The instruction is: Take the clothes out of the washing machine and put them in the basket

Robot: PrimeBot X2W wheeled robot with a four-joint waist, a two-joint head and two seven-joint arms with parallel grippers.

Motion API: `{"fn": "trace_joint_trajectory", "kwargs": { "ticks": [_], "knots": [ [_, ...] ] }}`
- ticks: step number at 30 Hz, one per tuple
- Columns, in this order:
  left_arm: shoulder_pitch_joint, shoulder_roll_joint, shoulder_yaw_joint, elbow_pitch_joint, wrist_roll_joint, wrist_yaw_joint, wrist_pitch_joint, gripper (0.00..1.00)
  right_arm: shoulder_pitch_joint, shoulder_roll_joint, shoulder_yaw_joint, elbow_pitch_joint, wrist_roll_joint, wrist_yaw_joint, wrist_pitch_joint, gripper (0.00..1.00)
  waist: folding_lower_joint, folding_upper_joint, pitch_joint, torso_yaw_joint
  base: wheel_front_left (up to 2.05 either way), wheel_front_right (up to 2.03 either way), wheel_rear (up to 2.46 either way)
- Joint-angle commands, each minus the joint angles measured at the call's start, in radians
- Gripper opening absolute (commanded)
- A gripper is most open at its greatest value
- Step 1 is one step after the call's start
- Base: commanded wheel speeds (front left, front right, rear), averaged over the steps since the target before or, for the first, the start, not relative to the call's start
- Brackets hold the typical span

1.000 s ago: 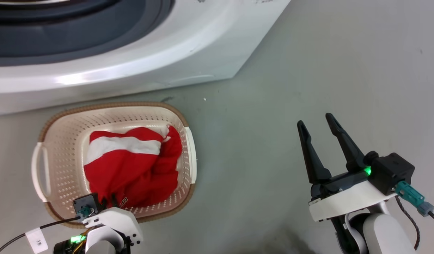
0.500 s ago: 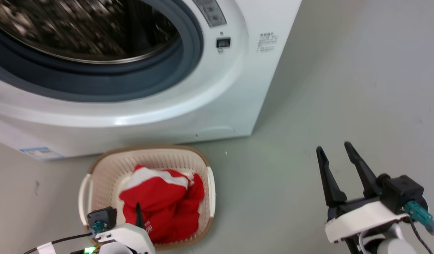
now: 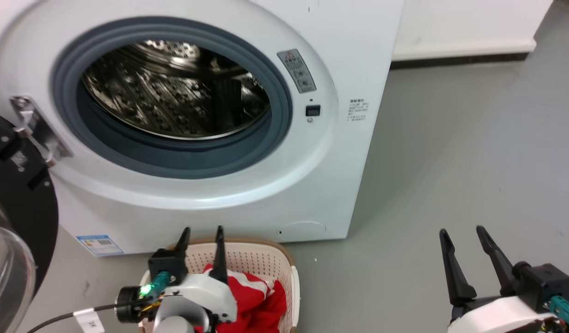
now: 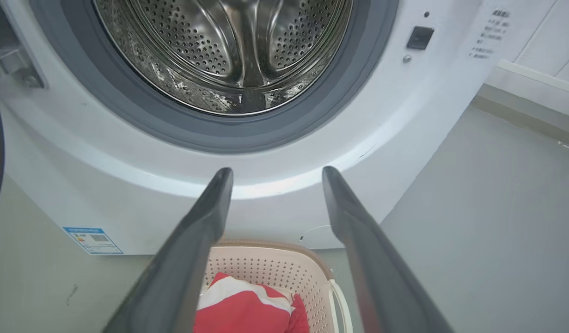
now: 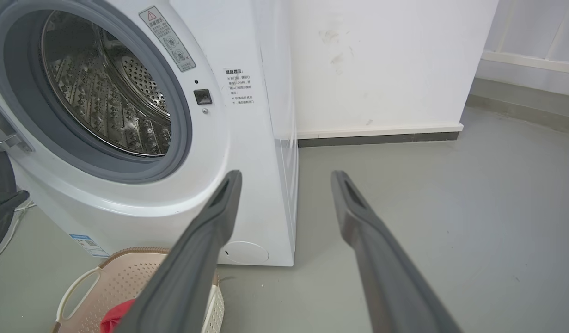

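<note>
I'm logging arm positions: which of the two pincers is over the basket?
The left pincer, open above the basket with the red clothes in it; the right pincer, also open, is off to the side over grey floor.

washing machine [image 3: 353,46]: white body, grey gasket [image 3: 173,164] round porthole. drum [image 4: 229,51]: shiny steel w/ dotted hole pattern. door [image 3: 25,203]: black rim. sticker [image 3: 99,244] low on front: blue & white. basket [image 3: 261,261]: cream, rows of small holes, brown woven-look rim. clothes [image 4: 240,307]: bright red w/ white stripe. left gripper [image 3: 203,228] & right gripper [image 3: 462,230]: black fingers, white wrist shells. green led [image 3: 145,290] on left wrist, teal plug [image 3: 561,306] on right. floor [image 3: 450,162]: grey-green. wall [image 5: 381,60]: white, dark skirting.
</note>
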Motion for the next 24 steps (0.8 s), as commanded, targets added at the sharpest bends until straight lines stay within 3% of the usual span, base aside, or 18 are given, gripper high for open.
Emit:
{"fn": "trace_joint_trajectory", "kwargs": {
  "ticks": [1,10,24],
  "knots": [
    [0.018,-0.001,-0.008,-0.012,0.005,0.005,-0.002,1.0,0.014,0.003,-0.002,-0.006,-0.003,-0.001,0.002,1.0,0.0003,0.0,-0.026,0.013,0.0,0.0,0.0],
    [0.073,0.019,-0.063,-0.199,0.072,0.012,-0.002,1.0,0.072,0.003,-0.001,-0.017,-0.018,-0.001,0.01,1.0,0.0003,0.0,-0.097,0.06,0.0,0.0,0.0],
    [0.183,0.075,-0.078,-0.405,0.092,0.052,0.106,1.0,0.1,0.003,-0.013,-0.018,-0.022,-0.001,0.009,1.0,0.0003,0.0,-0.134,0.107,0.0,0.0,0.0]
  ]
}}
